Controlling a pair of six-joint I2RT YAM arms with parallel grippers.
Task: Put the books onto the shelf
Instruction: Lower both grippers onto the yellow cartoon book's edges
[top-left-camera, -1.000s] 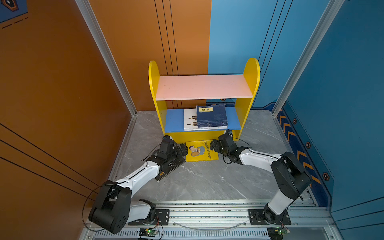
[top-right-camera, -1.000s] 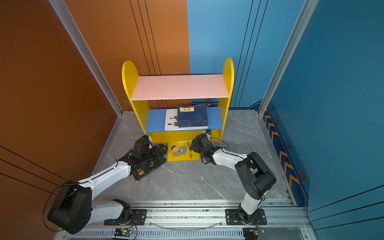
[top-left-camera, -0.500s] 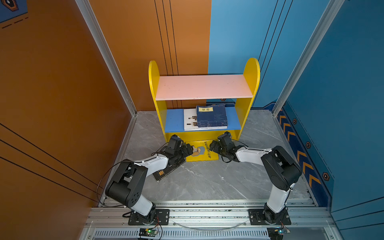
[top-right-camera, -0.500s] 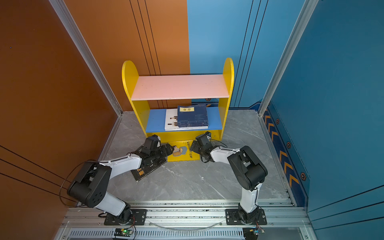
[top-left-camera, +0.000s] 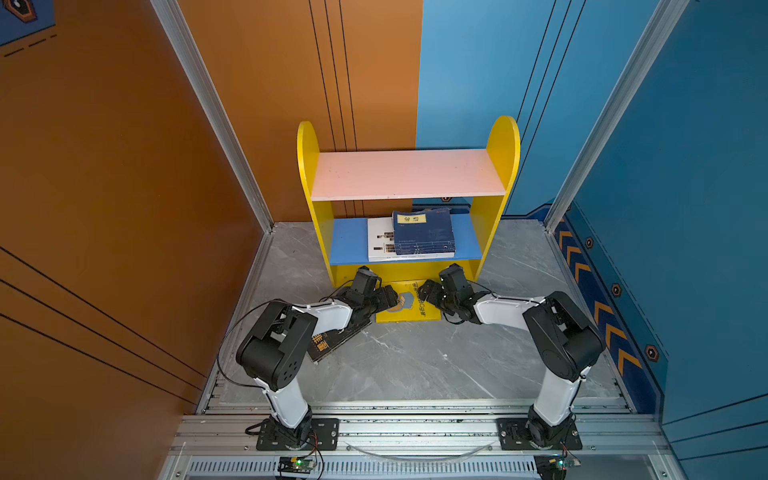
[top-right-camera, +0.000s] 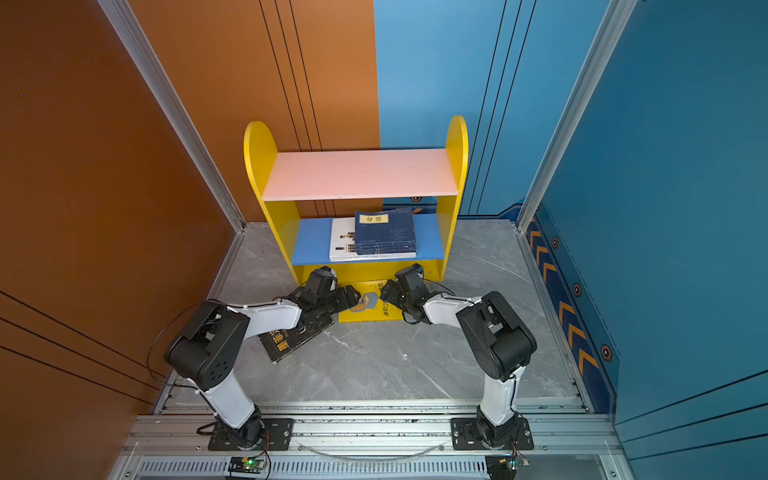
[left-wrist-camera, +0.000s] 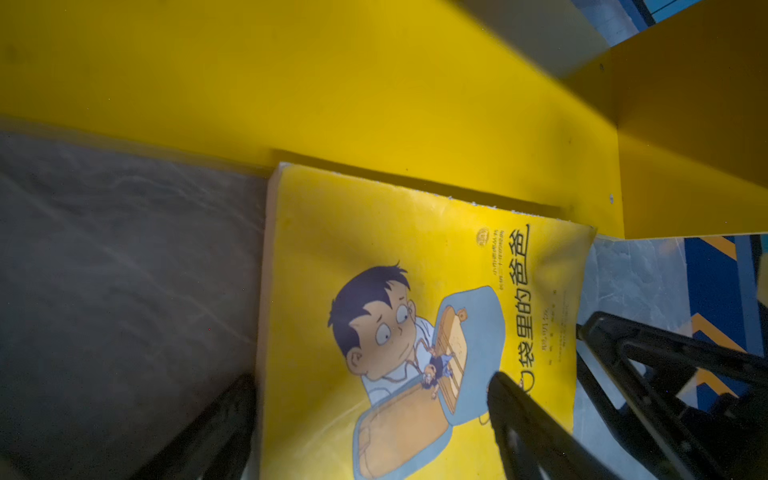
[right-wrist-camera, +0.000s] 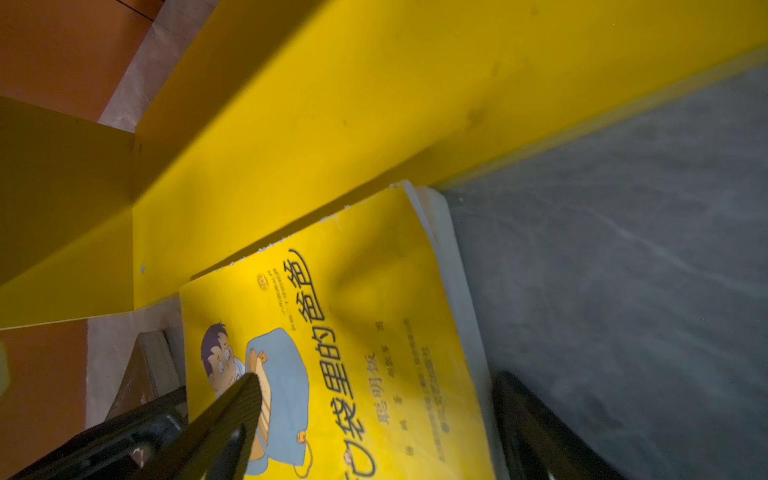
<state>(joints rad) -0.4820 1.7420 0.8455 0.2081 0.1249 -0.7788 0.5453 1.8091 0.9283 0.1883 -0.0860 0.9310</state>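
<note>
A yellow book with a cartoon man (top-left-camera: 409, 312) (left-wrist-camera: 374, 249) (right-wrist-camera: 374, 311) lies flat on the floor, its far edge against the yellow base front (left-wrist-camera: 332, 83) of the shelf (top-left-camera: 307, 166). My left gripper (top-left-camera: 392, 297) (left-wrist-camera: 370, 378) is open, low over the book's left edge, one finger over the cover and one beside it. My right gripper (top-left-camera: 424, 293) (right-wrist-camera: 378, 376) is open the same way over the right edge. A navy book (top-left-camera: 422, 232) tops a stack on a white book (top-left-camera: 377, 241) on the blue lower board. A black book (top-left-camera: 328, 343) (top-right-camera: 286, 340) lies under my left arm.
The pink upper board (top-left-camera: 409, 174) is bare. Orange and blue walls enclose the grey marble floor (top-left-camera: 415, 365) on three sides. The arm bases sit on a metal rail (top-left-camera: 415, 424) at the front.
My left arm swung right and forward from over the black book to the yellow book's left edge. My right gripper edged in at the right side. Both jaws narrowed slightly.
</note>
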